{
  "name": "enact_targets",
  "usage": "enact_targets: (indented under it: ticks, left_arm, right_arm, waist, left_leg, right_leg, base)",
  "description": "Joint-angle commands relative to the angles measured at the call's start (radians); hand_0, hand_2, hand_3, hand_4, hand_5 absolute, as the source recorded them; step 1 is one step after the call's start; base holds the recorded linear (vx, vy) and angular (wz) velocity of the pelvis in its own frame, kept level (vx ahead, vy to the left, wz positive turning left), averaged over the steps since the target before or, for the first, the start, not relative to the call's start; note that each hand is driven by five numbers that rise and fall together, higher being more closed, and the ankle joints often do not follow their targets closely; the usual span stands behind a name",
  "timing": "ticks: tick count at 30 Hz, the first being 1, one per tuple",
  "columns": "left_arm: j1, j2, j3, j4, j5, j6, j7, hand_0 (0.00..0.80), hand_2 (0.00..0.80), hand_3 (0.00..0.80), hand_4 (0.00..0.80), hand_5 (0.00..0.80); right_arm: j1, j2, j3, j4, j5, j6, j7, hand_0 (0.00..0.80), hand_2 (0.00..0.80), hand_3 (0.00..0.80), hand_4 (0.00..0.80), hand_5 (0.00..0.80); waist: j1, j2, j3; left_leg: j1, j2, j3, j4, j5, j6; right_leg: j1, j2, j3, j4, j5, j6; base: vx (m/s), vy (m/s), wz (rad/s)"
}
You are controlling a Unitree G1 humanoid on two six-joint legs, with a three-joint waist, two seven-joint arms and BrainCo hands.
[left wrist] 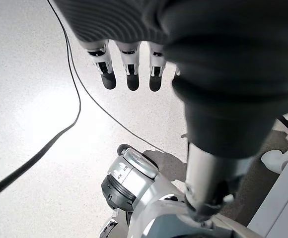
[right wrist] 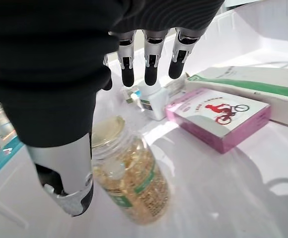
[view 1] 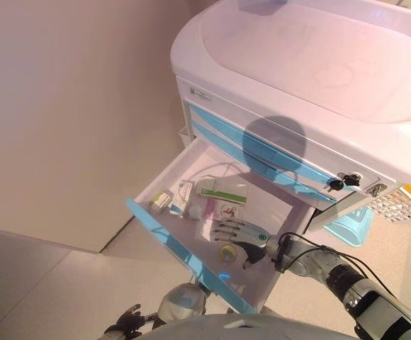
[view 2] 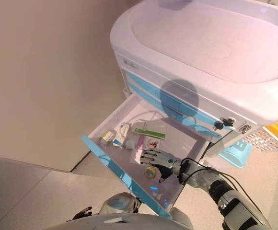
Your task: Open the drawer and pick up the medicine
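Hovering right hand (right wrist: 84, 129), fingers spread, over bottle (right wrist: 129, 181) in open drawer (view 1: 164, 237), frame centre | pink box (right wrist: 218, 118) beside | left hand (left wrist: 129, 69) relaxed, lower left

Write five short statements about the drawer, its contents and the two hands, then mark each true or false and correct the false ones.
1. The drawer of the cart is pulled open. True.
2. The right hand is curled tight round the clear bottle. False: its fingers are straight above the bottle, thumb beside it, nothing gripped.
3. A pink box lies in the drawer beside a white and green box. True.
4. The left hand is reaching into the drawer. False: it hangs over the floor, fingers straight, holding nothing.
5. The clear bottle stands upright. False: it lies on its side on the drawer bottom.
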Motion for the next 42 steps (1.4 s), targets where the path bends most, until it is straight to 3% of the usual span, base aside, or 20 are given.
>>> enact_targets:
  ticks: [1,13,14,15,17,23,28,32,39,41,42]
  left_arm:
    - [0.022,0.015,-0.022,0.031,0.025,-0.012,-0.006,0.000,0.000,0.000,0.000,0.000]
    - [0.017,0.022,-0.022,0.034,0.032,-0.011,-0.016,0.000,0.000,0.000,0.000,0.000]
    - [0.018,0.021,-0.022,0.035,0.033,-0.013,-0.016,0.000,0.000,0.000,0.000,0.000]
    - [0.018,0.021,-0.022,0.035,0.032,-0.013,-0.016,0.000,0.000,0.000,0.000,0.000]
    - [0.019,0.021,-0.019,0.036,0.033,-0.015,-0.017,0.000,0.000,0.000,0.000,0.000]
    - [0.020,0.019,-0.020,0.036,0.032,-0.012,-0.022,0.000,0.000,0.000,0.000,0.000]
    - [0.021,0.019,-0.020,0.036,0.030,-0.010,-0.028,0.000,0.000,0.000,0.000,0.000]
    - [0.021,0.021,-0.017,0.037,0.037,-0.014,-0.030,0.000,0.000,0.000,0.000,0.000]
    - [0.020,0.021,-0.022,0.036,0.043,-0.017,-0.022,0.000,0.000,0.000,0.000,0.000]
    - [0.019,0.019,-0.022,0.036,0.043,-0.016,-0.019,0.000,0.000,0.000,0.000,0.000]
    - [0.020,0.018,-0.023,0.035,0.043,-0.017,-0.018,0.000,0.000,0.000,0.000,0.000]
  right_arm:
    - [0.002,0.028,0.061,-0.062,0.044,-0.042,-0.005,0.000,0.000,0.000,0.000,0.000]
    - [-0.002,0.040,0.068,-0.037,0.048,-0.029,-0.003,0.000,0.000,0.000,0.000,0.000]
    - [0.001,0.041,0.069,-0.036,0.044,-0.026,-0.006,0.132,0.132,0.132,0.132,0.132]
    - [0.002,0.041,0.069,-0.035,0.041,-0.023,-0.007,0.420,0.420,0.420,0.420,0.420]
    - [0.006,0.040,0.067,-0.034,0.033,-0.024,-0.009,0.659,0.659,0.659,0.659,0.659]
    - [0.011,0.044,0.065,-0.024,0.011,-0.025,-0.015,0.728,0.728,0.728,0.728,0.728]
    - [0.010,0.041,0.065,-0.017,-0.015,-0.025,-0.021,0.687,0.687,0.687,0.687,0.687]
    - [0.011,0.042,0.062,-0.002,-0.028,-0.017,-0.029,0.800,0.800,0.800,0.800,0.800]
    - [0.014,0.043,0.052,0.013,-0.040,-0.009,-0.045,0.800,0.800,0.800,0.800,0.800]
    - [0.016,0.044,0.049,0.013,-0.037,-0.005,-0.046,0.499,0.499,0.499,0.499,0.499]
    - [0.019,0.046,0.047,0.012,-0.037,-0.004,-0.047,0.000,0.000,0.000,0.000,0.000]
  waist:
    - [0.016,-0.039,-0.023]
    - [0.022,-0.036,-0.021]
    - [0.022,-0.036,-0.022]
    - [0.023,-0.036,-0.022]
    - [0.022,-0.035,-0.023]
    - [0.023,-0.034,-0.023]
    - [0.025,-0.036,-0.024]
    - [0.026,-0.038,-0.021]
    - [0.022,-0.045,-0.024]
    - [0.020,-0.047,-0.025]
    - [0.019,-0.048,-0.025]
  left_leg:
    - [-0.041,-0.083,0.014,0.011,-0.047,0.034]
    - [-0.041,-0.083,0.008,0.013,-0.047,0.033]
    - [-0.040,-0.083,0.007,0.013,-0.047,0.033]
    - [-0.040,-0.083,0.007,0.012,-0.047,0.032]
    - [-0.041,-0.083,0.006,0.011,-0.047,0.031]
    - [-0.043,-0.084,0.003,0.011,-0.045,0.031]
    - [-0.044,-0.085,0.003,0.014,-0.046,0.032]
    - [-0.044,-0.084,0.007,0.016,-0.047,0.033]
    - [-0.041,-0.083,0.009,0.013,-0.048,0.036]
    - [-0.040,-0.081,0.012,0.014,-0.050,0.036]
    - [-0.040,-0.080,0.013,0.015,-0.051,0.037]
  right_leg:
    - [0.064,-0.090,0.051,0.018,-0.052,0.110]
    - [0.063,-0.092,0.047,0.025,-0.056,0.111]
    - [0.063,-0.092,0.047,0.025,-0.056,0.111]
    - [0.063,-0.091,0.046,0.024,-0.057,0.110]
    - [0.064,-0.091,0.044,0.023,-0.057,0.111]
    - [0.060,-0.092,0.044,0.027,-0.059,0.110]
    - [0.060,-0.093,0.045,0.029,-0.059,0.111]
    - [0.059,-0.092,0.047,0.031,-0.060,0.111]
    - [0.061,-0.089,0.053,0.028,-0.058,0.113]
    - [0.060,-0.087,0.056,0.028,-0.058,0.113]
    - [0.061,-0.086,0.058,0.029,-0.058,0.113]
  base:
    - [0.000,0.000,0.00]
    - [0.000,0.000,0.00]
    - [0.000,0.000,0.00]
    - [0.000,0.000,0.00]
    - [0.000,0.000,0.00]
    - [0.000,0.000,0.00]
    - [0.019,0.009,0.04]
    - [0.000,0.000,0.00]
    - [0.000,0.000,0.00]
    - [0.000,0.000,0.00]
    - [0.000,0.000,0.00]
